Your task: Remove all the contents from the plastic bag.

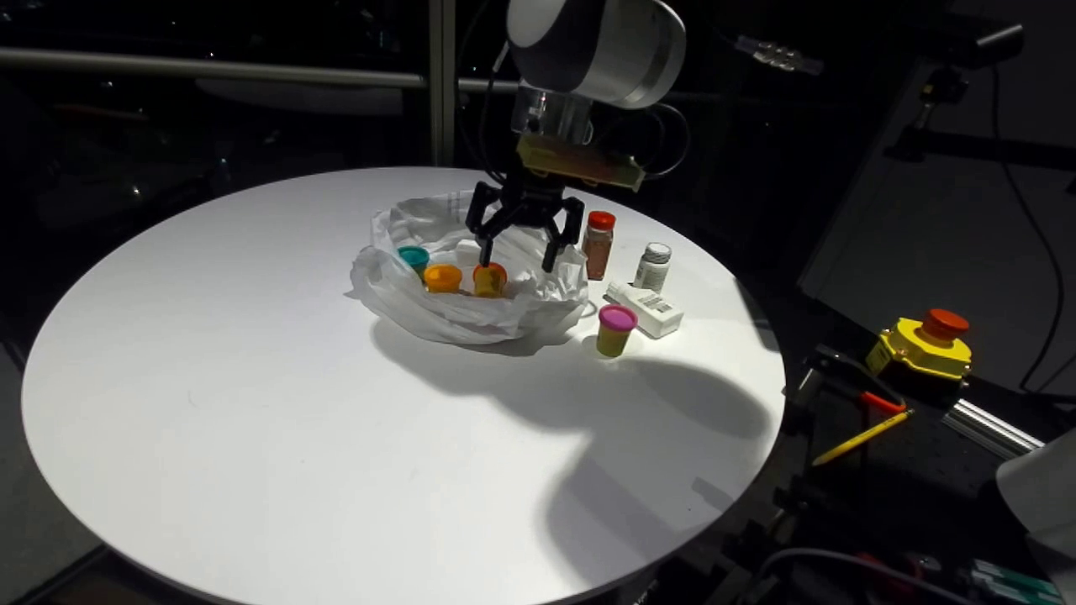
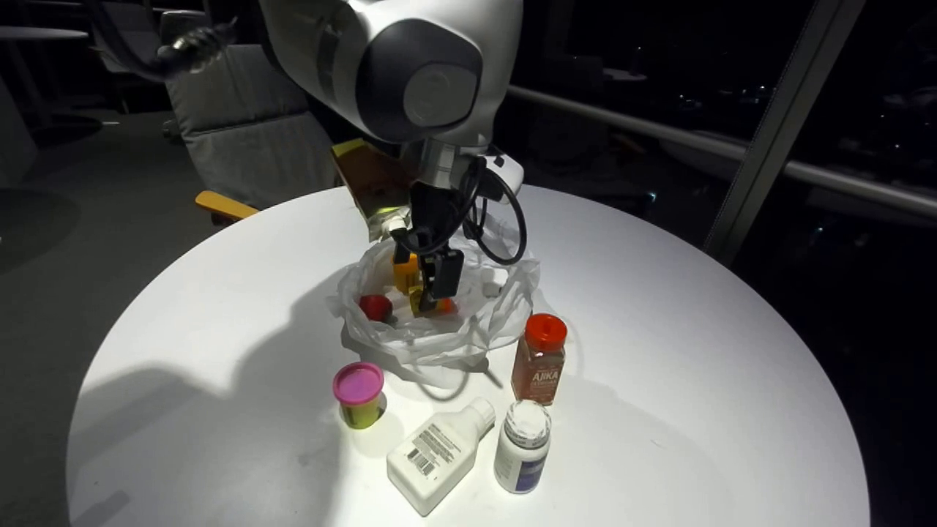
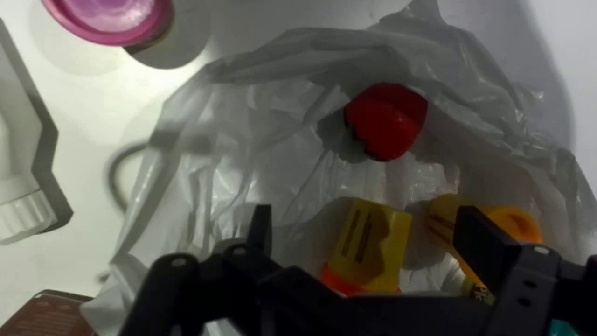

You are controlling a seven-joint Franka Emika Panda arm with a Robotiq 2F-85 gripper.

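Fingers [image 3: 482, 247]: spread wide apart over the plastic bag [image 1: 437, 319], holding nothing. The bag lies open on the table [image 1: 252, 420], near mid-frame in both exterior views. Inside it, the yellow cup [image 3: 368, 245] appears tipped over at lower centre of the wrist view, seen between the tips; clearance above it cannot be judged. Also inside: a red piece [image 3: 388, 121], above centre-right in that view; an orange cup [image 1: 443, 279] and a teal cup [image 1: 414, 259], left of the yellow one in an exterior view.

Handling, assessed: the yellow cup should be light, stiff-walled and smooth, not fragile. Its taper may let it slip; recommended hold is across the body, toward the lidded end. The bag should be soft and clinging; a pinched fold would likely drag along. The red piece, near the bag wall, is judged the greater snag risk.
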